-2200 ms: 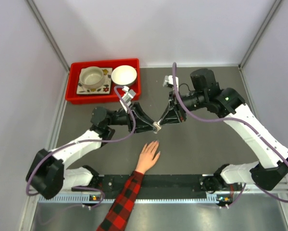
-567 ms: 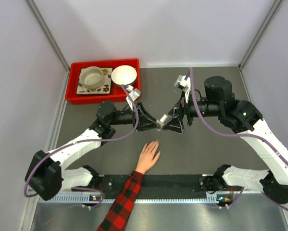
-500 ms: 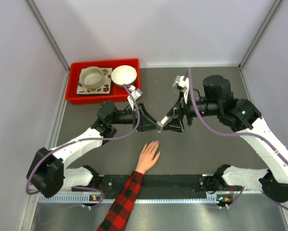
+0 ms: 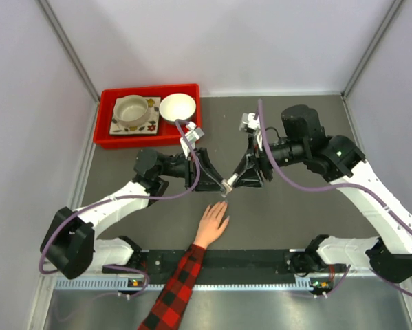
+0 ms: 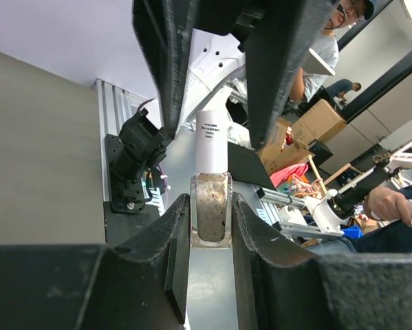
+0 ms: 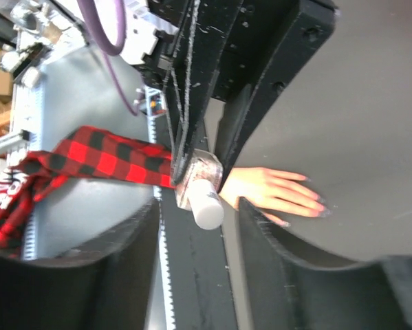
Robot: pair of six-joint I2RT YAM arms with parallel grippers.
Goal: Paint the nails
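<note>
My left claw [image 5: 210, 206] clenches the polish bottle [image 5: 210, 223] at mid-frame, my right claw [image 6: 199, 206] gapes around its white cap [image 6: 207, 205], the nails [image 6: 321, 201] lie just below centre; an off-centre squeeze could twist the bottle loose.

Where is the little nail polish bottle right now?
The bottle is mid-table in the top view, pinched in the left gripper, just beyond the person's hand, the right gripper straddling its cap.

Dark table [image 4: 295, 210] with red tray [image 4: 145, 141], hand [image 4: 212, 221]
</note>
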